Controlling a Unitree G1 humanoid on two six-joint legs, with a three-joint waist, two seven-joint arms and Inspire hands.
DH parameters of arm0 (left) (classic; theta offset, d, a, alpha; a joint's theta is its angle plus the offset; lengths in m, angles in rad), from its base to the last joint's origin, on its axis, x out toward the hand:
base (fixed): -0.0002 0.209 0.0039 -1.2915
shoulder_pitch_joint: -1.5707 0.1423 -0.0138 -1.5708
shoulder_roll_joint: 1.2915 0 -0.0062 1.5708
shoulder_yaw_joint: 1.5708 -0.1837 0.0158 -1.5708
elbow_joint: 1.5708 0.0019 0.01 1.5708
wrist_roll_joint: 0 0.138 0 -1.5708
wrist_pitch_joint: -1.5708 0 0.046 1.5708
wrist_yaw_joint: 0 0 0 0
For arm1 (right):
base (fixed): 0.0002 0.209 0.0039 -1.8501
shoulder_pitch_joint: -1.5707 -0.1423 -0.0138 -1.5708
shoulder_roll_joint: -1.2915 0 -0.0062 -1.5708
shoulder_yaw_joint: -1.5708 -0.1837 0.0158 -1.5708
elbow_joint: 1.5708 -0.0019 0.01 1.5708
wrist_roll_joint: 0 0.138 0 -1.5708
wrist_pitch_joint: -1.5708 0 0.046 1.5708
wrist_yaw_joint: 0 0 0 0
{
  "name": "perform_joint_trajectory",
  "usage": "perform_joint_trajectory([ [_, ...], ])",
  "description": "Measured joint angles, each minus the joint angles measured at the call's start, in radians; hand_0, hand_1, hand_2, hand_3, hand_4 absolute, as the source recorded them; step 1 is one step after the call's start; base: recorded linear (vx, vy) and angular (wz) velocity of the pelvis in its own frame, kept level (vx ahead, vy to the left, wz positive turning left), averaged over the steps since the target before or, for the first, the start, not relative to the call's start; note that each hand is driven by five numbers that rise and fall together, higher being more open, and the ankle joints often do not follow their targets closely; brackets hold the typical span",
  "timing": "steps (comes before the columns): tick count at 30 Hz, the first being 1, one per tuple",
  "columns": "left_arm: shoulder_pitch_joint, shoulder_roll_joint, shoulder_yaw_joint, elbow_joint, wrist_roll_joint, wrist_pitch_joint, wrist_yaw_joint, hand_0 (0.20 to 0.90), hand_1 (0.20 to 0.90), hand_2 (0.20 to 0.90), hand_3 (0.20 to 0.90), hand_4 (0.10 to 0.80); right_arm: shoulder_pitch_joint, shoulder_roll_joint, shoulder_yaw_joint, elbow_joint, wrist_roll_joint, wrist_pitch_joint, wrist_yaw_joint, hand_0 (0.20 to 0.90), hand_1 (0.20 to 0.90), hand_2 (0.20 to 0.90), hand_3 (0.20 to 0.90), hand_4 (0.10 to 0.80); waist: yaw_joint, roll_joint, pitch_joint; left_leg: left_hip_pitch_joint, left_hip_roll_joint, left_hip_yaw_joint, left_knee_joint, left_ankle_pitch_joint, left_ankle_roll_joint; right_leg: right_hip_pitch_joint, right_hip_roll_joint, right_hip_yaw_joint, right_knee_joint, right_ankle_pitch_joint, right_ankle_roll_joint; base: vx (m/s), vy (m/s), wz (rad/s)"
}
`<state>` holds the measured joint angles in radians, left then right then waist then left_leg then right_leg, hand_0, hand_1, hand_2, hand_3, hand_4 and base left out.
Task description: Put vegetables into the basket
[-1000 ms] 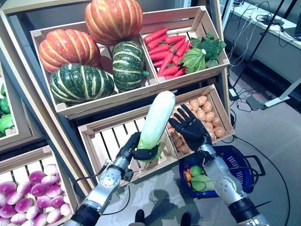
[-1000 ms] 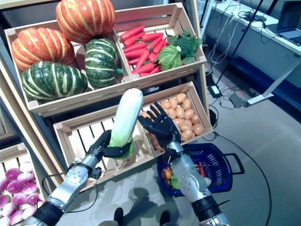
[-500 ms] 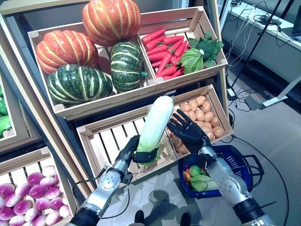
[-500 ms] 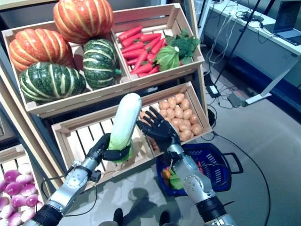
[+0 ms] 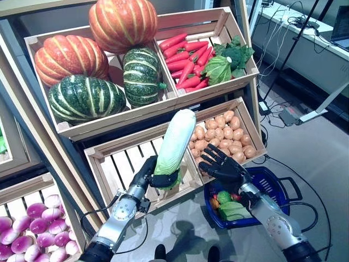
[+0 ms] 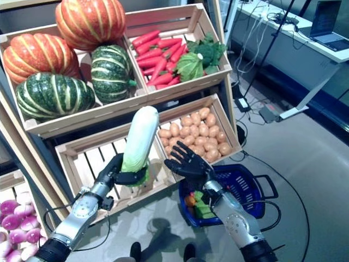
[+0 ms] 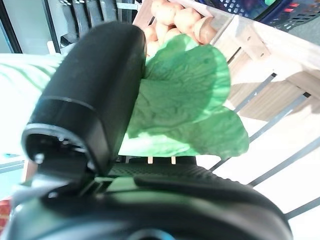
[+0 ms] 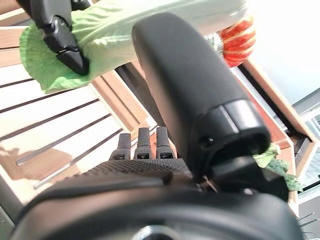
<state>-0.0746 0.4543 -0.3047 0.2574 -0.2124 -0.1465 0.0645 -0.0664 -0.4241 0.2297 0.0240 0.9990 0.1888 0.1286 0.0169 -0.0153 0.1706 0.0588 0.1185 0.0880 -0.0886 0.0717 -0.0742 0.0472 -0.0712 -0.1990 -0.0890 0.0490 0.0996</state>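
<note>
While purple-white turnips (too many to count) fill the crate at the shelf's lower left corner, the upper left crate holds four pumpkins: two orange and two dark green striped. Just right of it, the upper right crate holds a heap of red carrots on its left side and two leafy greens on its right side; carrot count cannot be told.

Below, one slatted crate sits at the shelf's lower middle. One left hand is curled round the leafy base of one napa cabbage, which stands nearly upright over that crate's right edge, tip up. Left wrist view shows the thumb pressed on the green leaves.

Right of the cabbage, the potato crate is full of brown potatoes, not countable. One right hand hangs with fingers spread and straight, holding nothing, near the cabbage but apart from it, over the potato crate's front edge.

One blue basket stands on the floor by the shelf's lower right corner, with green and orange vegetables inside against its left wall.
</note>
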Motion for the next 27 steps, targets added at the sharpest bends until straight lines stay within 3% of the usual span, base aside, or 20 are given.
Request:
perform_joint_trajectory([
  [11, 0.0, -0.002, -0.001, 0.0, 0.002, 0.0, -0.014, 0.3, 0.3, 0.3, 0.3, 0.4, -0.008, 0.005, 0.0, -0.038, 0.031, 0.023, 0.087, 0.9, 0.9, 0.9, 0.9, 0.8, 0.0, -0.016, -0.008, 0.0, 0.0, 0.002, 0.0, -0.001, 0.001, -0.002, -0.001, 0.002, 0.0, 0.0, 0.0, 0.0, 0.0, 0.0],
  [27, -0.001, 0.002, -0.035, 0.002, 0.022, 0.0, -0.023, 0.3, 0.3, 0.3, 0.3, 0.4, -0.076, 0.048, 0.088, -0.038, 0.04, 0.04, 0.075, 0.9, 0.9, 0.9, 0.9, 0.8, 0.011, -0.019, -0.012, 0.0, -0.001, 0.001, 0.0, -0.001, 0.001, -0.002, -0.003, 0.001, 0.0, 0.0, 0.0, 0.0, 0.0, 0.0],
])
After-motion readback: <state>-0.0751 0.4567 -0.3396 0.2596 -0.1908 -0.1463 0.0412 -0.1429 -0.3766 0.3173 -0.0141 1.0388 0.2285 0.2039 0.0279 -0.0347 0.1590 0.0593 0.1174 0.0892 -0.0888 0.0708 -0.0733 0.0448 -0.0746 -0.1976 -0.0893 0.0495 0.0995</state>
